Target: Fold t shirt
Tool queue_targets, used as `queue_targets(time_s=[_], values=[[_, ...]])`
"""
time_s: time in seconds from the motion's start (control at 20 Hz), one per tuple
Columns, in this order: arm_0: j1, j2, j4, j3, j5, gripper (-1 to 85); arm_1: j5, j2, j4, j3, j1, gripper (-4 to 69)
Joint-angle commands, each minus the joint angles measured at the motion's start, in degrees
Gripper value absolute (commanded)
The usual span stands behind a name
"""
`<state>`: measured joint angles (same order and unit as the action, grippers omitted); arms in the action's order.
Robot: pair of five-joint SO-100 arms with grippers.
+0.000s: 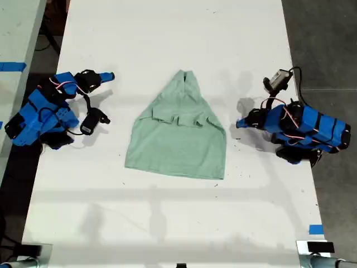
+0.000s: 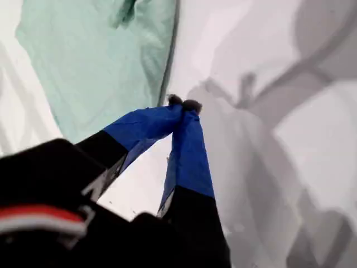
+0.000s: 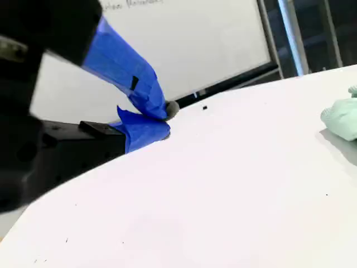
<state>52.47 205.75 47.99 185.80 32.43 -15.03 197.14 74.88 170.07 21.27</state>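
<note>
Closest in, blue tape wrapped over both jaws of my first gripper [image 2: 183, 103]; no brand or label readable on it. Jaws pressed together at the dark tips, nothing between them. Just beyond those tips, apart from them, one edge of the t shirt [image 2: 95, 61], pale mint green and wrinkled.

Same blue tape on my second gripper [image 3: 167, 120], jaws likewise closed on nothing, low over the table. T shirt [image 3: 341, 118] well apart from it, only a corner showing. Farther back a white board [image 3: 184, 44] with a faint handwritten line along its top, too blurred to read.

From the exterior view: t shirt [image 1: 178, 139] flat at mid-table [image 1: 167, 223], roughly triangular, narrow end toward the far side. My first gripper [image 1: 239, 123] near its edge on the exterior view's right; my second gripper [image 1: 111, 76] well off on the exterior view's left. White tabletop, a blue tape mark [image 1: 316, 229] near the near edge, dark floor [image 1: 323, 39] beyond.
</note>
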Motion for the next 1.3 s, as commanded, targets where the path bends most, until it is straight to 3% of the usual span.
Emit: queue_targets(time_s=[0.0, 0.15, 0.3, 0.35, 0.6, 0.65, 0.7, 0.75, 0.95, 1.1, 1.25], values=[[1.1, 0.4, -0.2, 1.8, -1.0, -0.3, 4.2, -11.7, -5.1, -9.8, -4.7, -0.4], [1.1, 0.4, -0.3, 1.8, -0.8, -0.3, 7.6, -33.2, -15.5, -15.9, -11.6, 2.3], [1.1, 0.4, -0.3, 1.8, -0.6, -0.3, 8.4, -49.1, -27.7, -17.1, -16.1, 24.1], [1.1, 0.4, -0.3, 1.8, -0.6, -0.3, 9.1, -53.3, -30.7, -17.0, -16.7, 27.1], [1.1, 0.4, -0.3, 1.8, -0.5, -0.3, 10.6, -69.8, -40.9, -17.9, -17.2, 25.3], [1.0, 0.4, -0.3, 1.8, -0.5, -0.3, 10.2, -71.2, -40.9, -19.0, -17.1, 23.7], [1.0, 0.4, -0.3, 1.8, -0.5, -0.3, 9.9, -72.2, -40.9, -19.9, -17.1, 6.2], [1.0, 0.4, -0.3, 1.8, -0.5, -0.3, 9.8, -72.7, -41.2, -20.4, -17.0, -0.4], [1.0, 0.4, -0.3, 1.8, -0.5, -0.3, 10.2, -70.6, -35.3, -23.6, -18.1, -0.3], [1.0, 0.4, -0.3, 1.8, -0.5, -0.3, 11.2, -58.3, -24.5, -23.6, -18.0, -0.3], [1.1, 0.4, -0.3, 1.8, -0.4, -0.3, 6.8, -41.0, -13.3, -25.3, -13.9, -0.3]])
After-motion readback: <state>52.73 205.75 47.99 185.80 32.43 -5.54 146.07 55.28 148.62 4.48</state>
